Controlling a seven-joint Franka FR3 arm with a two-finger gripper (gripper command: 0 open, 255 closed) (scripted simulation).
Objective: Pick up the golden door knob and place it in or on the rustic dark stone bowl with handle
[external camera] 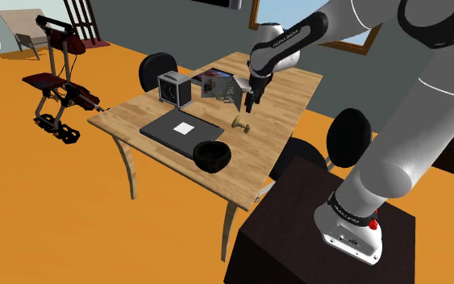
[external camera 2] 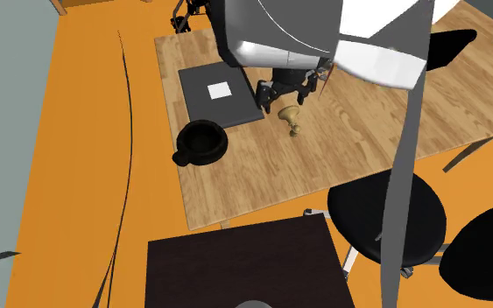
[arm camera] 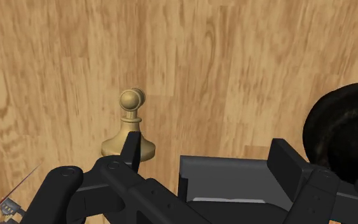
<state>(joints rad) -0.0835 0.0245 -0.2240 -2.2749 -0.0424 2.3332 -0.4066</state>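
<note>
Nearly over the knob, nothing grasped yet

The step in hand is the approach for the pick. The gripper (external camera: 251, 102) hangs above the table (external camera: 291, 95), its fingers apart and clasping nothing. The golden door knob (arm camera: 129, 127) rests on the bare wood just below it (whether it stands on its flared base or lies tipped, I cannot tell). In the wrist view it sits in front of one finger (arm camera: 131, 149) rather than in the gap between the two, so the hand looks off-centre. The dark bowl (external camera 2: 202, 141) with its handle waits empty nearby, beside a flat dark slab (external camera 2: 200, 105). The next move, I judge, calls for a small sideways shift to centre the knob's stem between the fingers, then a descent and a firm close.
</note>
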